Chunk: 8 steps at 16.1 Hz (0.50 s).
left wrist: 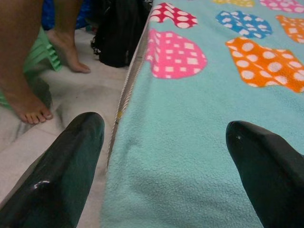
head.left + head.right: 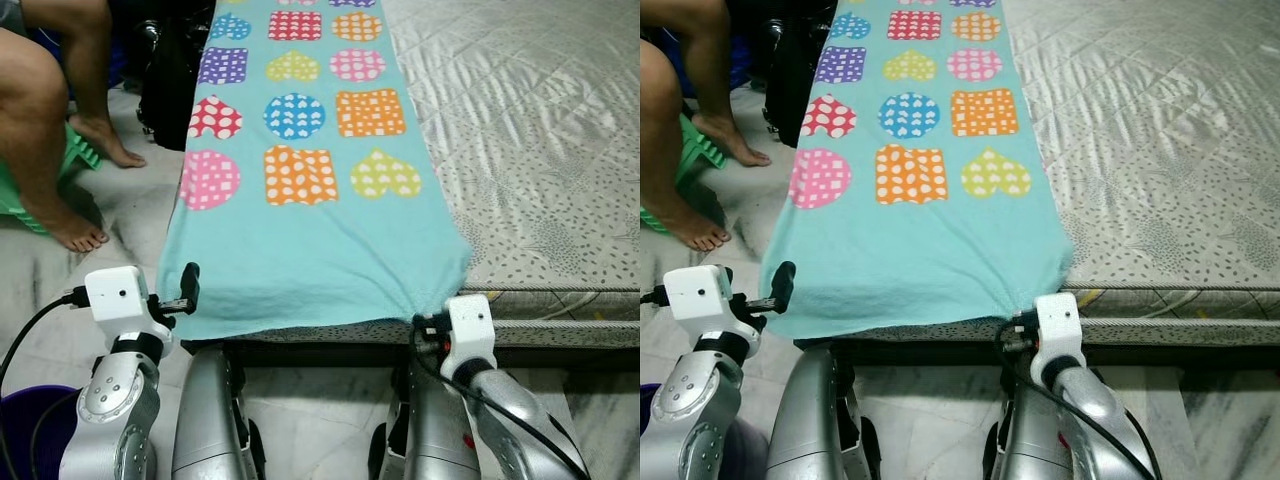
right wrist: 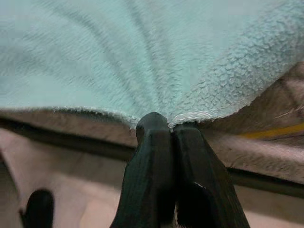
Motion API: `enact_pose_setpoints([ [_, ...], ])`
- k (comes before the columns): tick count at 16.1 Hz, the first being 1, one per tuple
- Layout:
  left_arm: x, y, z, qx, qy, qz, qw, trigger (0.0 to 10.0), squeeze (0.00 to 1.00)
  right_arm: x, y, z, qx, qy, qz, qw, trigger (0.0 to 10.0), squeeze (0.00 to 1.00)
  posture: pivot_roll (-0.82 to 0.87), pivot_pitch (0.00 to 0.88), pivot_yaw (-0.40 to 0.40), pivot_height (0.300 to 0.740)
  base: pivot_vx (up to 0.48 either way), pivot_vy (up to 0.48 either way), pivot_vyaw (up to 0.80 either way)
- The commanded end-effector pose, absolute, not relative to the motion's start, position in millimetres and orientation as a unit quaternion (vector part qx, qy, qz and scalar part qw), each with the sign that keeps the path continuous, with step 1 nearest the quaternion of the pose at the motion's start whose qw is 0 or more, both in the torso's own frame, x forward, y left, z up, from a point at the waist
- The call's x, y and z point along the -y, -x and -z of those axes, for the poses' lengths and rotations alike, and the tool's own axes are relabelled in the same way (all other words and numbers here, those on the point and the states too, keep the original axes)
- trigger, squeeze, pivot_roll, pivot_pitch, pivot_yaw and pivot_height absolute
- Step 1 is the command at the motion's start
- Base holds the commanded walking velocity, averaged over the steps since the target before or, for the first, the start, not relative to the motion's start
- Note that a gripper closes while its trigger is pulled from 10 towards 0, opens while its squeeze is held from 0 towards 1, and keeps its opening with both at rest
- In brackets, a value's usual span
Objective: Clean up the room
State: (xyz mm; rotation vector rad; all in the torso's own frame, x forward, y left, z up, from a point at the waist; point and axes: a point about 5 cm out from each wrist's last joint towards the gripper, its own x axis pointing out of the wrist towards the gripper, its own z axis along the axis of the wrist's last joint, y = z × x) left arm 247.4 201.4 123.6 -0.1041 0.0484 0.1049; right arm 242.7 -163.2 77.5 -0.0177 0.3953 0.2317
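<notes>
Blanket (image 2: 300, 250): far end runs off the top edge in both eye views, so its full length can't be told; the top row of patterned shapes is cut.
Mattress (image 2: 530, 150): cropped at top and right.
Person (image 2: 45, 130): legs and bare feet in view, the rest cut by the top and left edges.
Green stool (image 2: 80, 150): mostly behind the legs, shape unclear.
Black bag (image 2: 170, 80) beside the bed: blurry, top cropped.
Purple bin (image 2: 25, 425): cut at the bottom-left corner.
Right gripper (image 3: 169, 128): the blanket's pinched edge disappears between the closed fingertips.
Left gripper (image 1: 166, 137): finger bases cropped at the bottom.
Dark blob (image 3: 39, 209) in the right wrist view: too blurred to identify.
</notes>
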Motion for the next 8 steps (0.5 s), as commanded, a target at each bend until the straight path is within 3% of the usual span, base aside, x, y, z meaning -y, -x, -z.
enact_pose_setpoints([
  [1, -203, -246, -120, -0.032, 0.047, -0.052, 0.997, 10.0, 0.0, 161, -237, -74, -0.211, 0.004, -0.126, 0.969, 3.8, 0.0, 0.03, 0.206, 0.017, 0.516, 0.0, 0.0, 0.0],
  [2, -203, -246, -120, -0.032, 0.048, -0.051, 0.997, 10.0, 0.0, 162, -237, -75, -0.21, 0.005, -0.124, 0.97, 7.6, 0.0, 0.03, 0.206, 0.017, 0.516, 0.0, 0.0, 0.0],
  [3, -202, -247, -120, -0.031, 0.049, -0.051, 0.997, 10.0, 0.0, 166, -240, -81, -0.186, 0.015, -0.109, 0.976, 8.0, 0.0, 0.02, 0.202, 0.015, 0.516, 0.0, 0.0, 0.0],
  [4, -202, -247, -120, -0.03, 0.05, -0.051, 0.997, 10.0, 0.0, 168, -246, -95, -0.141, 0.01, -0.098, 0.985, 10.0, 0.0, 0.02, 0.202, 0.016, 0.516, 0.0, 0.0, 0.0],
  [7, -201, -249, -120, -0.027, 0.051, -0.05, 0.997, 10.0, 0.0, 175, -252, -111, -0.084, 0.02, -0.077, 0.993, 9.5, 0.0, 0.02, 0.193, 0.013, 0.516, 0.0, 0.0, 0.0],
  [8, -201, -249, -120, -0.026, 0.051, -0.05, 0.997, 10.0, 0.0, 176, -253, -113, -0.076, 0.022, -0.075, 0.994, 9.8, 0.0, 0.01, 0.189, 0.011, 0.516, 0.0, 0.0, 0.0],
])
